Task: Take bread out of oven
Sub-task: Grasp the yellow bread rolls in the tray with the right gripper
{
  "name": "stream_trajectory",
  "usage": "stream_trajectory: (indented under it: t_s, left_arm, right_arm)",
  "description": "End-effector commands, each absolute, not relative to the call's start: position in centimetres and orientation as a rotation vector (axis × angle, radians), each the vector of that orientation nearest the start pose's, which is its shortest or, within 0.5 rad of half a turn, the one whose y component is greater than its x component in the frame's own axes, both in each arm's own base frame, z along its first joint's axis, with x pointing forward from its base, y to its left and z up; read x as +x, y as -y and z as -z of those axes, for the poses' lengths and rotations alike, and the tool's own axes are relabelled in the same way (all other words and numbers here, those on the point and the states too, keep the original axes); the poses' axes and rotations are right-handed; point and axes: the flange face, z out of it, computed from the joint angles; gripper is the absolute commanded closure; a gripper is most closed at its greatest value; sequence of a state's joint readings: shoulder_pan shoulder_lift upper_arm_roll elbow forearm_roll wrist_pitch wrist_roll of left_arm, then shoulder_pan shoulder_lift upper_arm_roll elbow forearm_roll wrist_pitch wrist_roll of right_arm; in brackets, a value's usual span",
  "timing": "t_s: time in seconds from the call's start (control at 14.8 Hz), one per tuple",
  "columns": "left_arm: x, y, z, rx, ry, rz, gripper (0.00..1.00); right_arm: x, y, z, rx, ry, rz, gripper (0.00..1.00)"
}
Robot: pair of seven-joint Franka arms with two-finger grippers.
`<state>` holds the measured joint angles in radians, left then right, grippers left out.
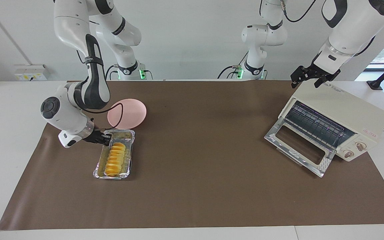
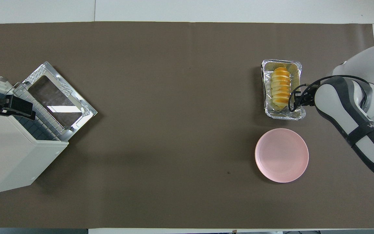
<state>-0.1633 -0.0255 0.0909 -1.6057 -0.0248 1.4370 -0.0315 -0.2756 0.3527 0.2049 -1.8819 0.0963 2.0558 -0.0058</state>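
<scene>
The bread [image 1: 115,158] is an orange-yellow ridged loaf lying in a crinkled silver foil tray [image 1: 98,168] on the brown mat, toward the right arm's end of the table. It also shows in the overhead view [image 2: 280,87]. My right gripper [image 1: 107,138] is low at the tray's long rim, by the corner nearer the robots. The cream-white oven [image 1: 342,110] stands at the left arm's end with its glass door [image 1: 298,146] dropped open and its rack bare. My left gripper [image 1: 307,79] hangs open over the oven's top [image 2: 8,105], holding nothing.
A round pink plate [image 1: 128,113] lies beside the tray, nearer the robots; it also shows in the overhead view [image 2: 281,155]. The brown mat [image 1: 198,140] covers the table between tray and oven.
</scene>
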Motion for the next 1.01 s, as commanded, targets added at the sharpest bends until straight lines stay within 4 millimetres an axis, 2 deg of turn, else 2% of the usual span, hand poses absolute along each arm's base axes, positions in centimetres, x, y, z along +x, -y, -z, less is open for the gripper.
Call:
stream_trajectory:
  t_s: [0.0,0.13,0.27,0.4,0.47,0.61,0.94]
  left_arm:
    - [52.3,3.7,-61.5,-3.169,-0.061,-0.235,0.0]
    - [52.3,3.7,-61.5,-3.169,-0.061,-0.235,0.0]
    - [52.3,3.7,-61.5,-3.169,-0.061,-0.235,0.0]
    - [52.3,3.7,-61.5,-3.169,-0.063,-0.235,0.0]
    - [52.3,3.7,-61.5,-3.169,-0.063,-0.235,0.0]
    - [52.3,3.7,-61.5,-3.169,-0.063,-0.235,0.0]
    - [52.3,3.7,-61.5,-3.169,-0.061,-0.235,0.0]
  right_arm:
    - [59.6,4.9,-31.7,-2.966,-0.17,-0.269,1.0]
    - [59.7,4.5,-32.8,-2.968,-0.175,-0.262,0.0]
    - [60.4,3.3,-35.2,-2.975,-0.186,-0.245,0.0]
    - [61.6,1.0,-37.2,-2.981,-0.178,-0.217,0.0]
    - [62.0,-0.3,-37.5,-2.987,-0.169,-0.195,0.0]
    - [62.2,-2.9,-37.1,-2.994,-0.161,-0.162,0.0]
    - [62.8,-2.5,-34.7,-3.019,-0.167,-0.139,0.0]
